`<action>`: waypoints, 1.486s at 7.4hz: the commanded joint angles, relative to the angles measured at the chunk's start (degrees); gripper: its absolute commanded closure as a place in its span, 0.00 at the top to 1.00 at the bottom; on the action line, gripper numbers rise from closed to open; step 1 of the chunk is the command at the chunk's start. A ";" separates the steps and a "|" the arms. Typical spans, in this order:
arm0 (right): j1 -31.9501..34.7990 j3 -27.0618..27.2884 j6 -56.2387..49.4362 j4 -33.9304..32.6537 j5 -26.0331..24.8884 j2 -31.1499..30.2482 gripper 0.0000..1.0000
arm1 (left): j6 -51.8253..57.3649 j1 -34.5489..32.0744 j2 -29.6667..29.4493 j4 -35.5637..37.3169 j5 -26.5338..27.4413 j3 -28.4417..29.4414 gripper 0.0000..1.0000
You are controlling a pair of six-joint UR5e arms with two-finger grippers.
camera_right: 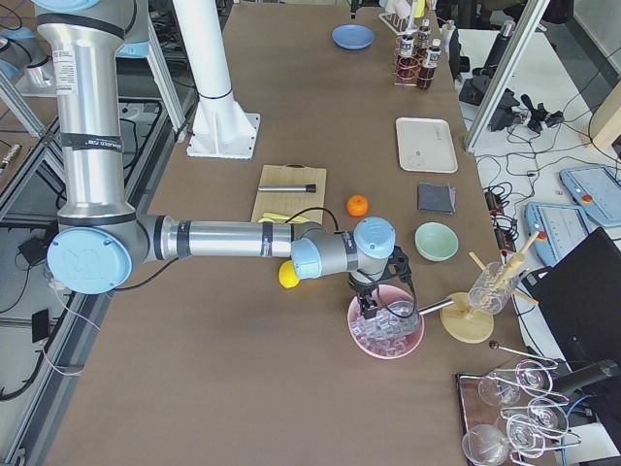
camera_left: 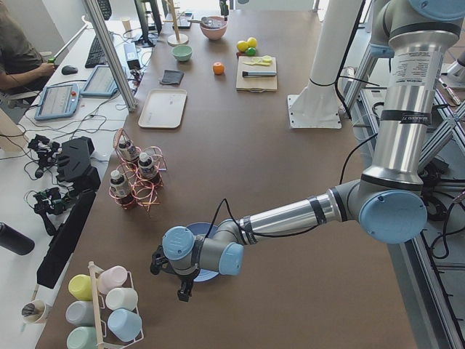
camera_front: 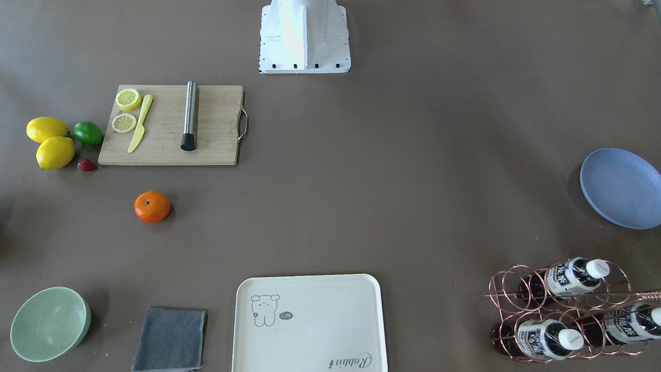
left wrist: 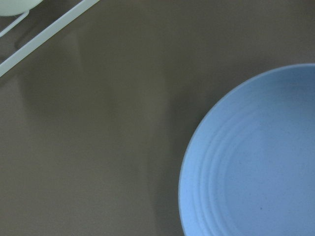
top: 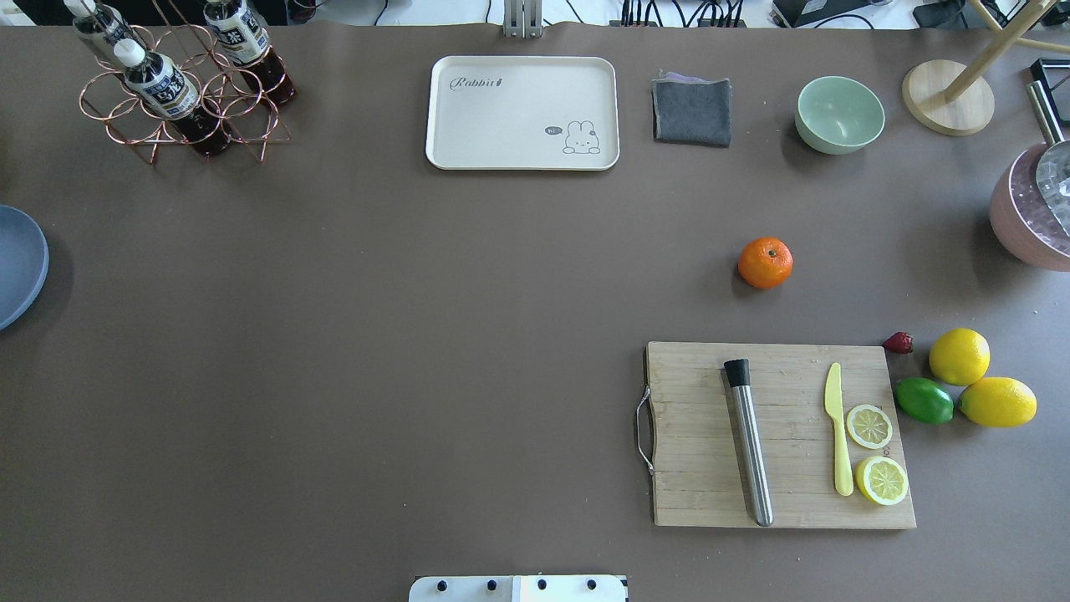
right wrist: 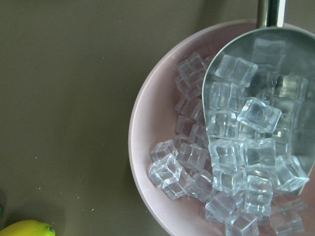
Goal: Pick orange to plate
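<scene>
The orange (camera_front: 152, 206) lies alone on the brown table, just past the cutting board's outer edge; it also shows in the overhead view (top: 765, 262). The blue plate (camera_front: 622, 188) rests at the table's end on my left side, cut off by the overhead view's edge (top: 17, 263). My left gripper (camera_left: 178, 283) hangs over the plate's near rim, and the left wrist view shows the plate (left wrist: 256, 157), bare table and a corner of a white rack with a pale green object. My right gripper (camera_right: 380, 301) hovers over a pink bowl of ice. Both grippers are open.
A cutting board (top: 782, 435) carries a steel muddler (top: 748, 443), a yellow knife and lemon slices. Lemons (top: 959, 356), a lime (top: 924, 400) and a strawberry lie beside it. Along the far edge are a cream tray (top: 522, 113), grey cloth (top: 691, 110), green bowl (top: 839, 114) and bottle rack (top: 180, 84). The pink ice bowl (right wrist: 142, 147) holds a scoop.
</scene>
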 commanded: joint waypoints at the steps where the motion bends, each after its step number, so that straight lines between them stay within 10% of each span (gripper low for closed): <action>1: -0.24 0.00 -0.07 -0.01 0.54 0.07 1.00 | -0.25 0.51 -1.89 -0.13 -0.25 3.12 0.97; 6: -1.30 -0.08 -0.16 0.08 0.46 0.25 1.00 | -2.63 4.02 -2.87 -0.13 -0.52 4.72 0.82; 11: -1.47 0.18 -0.07 0.17 0.46 0.33 1.00 | -2.63 5.25 -2.78 -0.66 -0.43 6.03 0.42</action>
